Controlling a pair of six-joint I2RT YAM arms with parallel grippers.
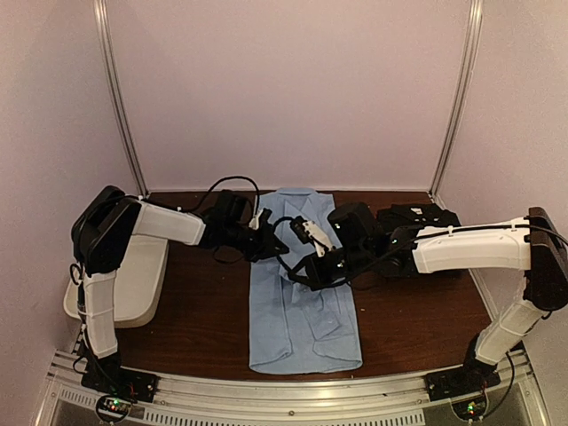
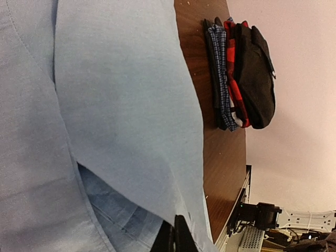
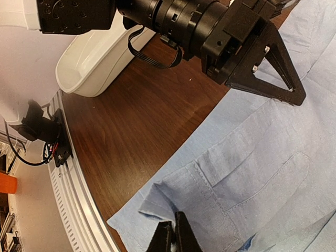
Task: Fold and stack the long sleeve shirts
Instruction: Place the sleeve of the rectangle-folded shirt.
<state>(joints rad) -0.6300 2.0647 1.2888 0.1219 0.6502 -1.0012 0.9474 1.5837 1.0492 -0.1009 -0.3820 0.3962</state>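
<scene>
- My left gripper (image 2: pixel 173 237) has its fingers pressed together over the middle of the light blue shirt (image 1: pixel 302 311), and a fold of the cloth runs right into the tips.
- My right gripper (image 3: pixel 170 236) is likewise closed. Its fingers pinch a small raised fold near the middle of the shirt, in from its side edge.
- In the right wrist view, the left gripper sits farther up the shirt, its dark fingers down on the fabric.
- From above, both grippers meet over the shirt's upper half, the left one nearer the collar (image 1: pixel 297 197) and the right one nearer the middle of the body.
- The shirt lies flat and lengthwise down the centre of the brown table (image 1: pixel 209 311), collar toward the back wall and hem just short of the near edge.
- The folded shirts (image 2: pixel 239 79) are stacked on the table's far right, apart from the blue shirt, with a dark one on top and red check and blue check beneath. From above, my right arm hides part of the pile.
- A white tub (image 1: pixel 138 275) stands at the table's left edge, beside the left arm's base and well apart from the shirt.
</scene>
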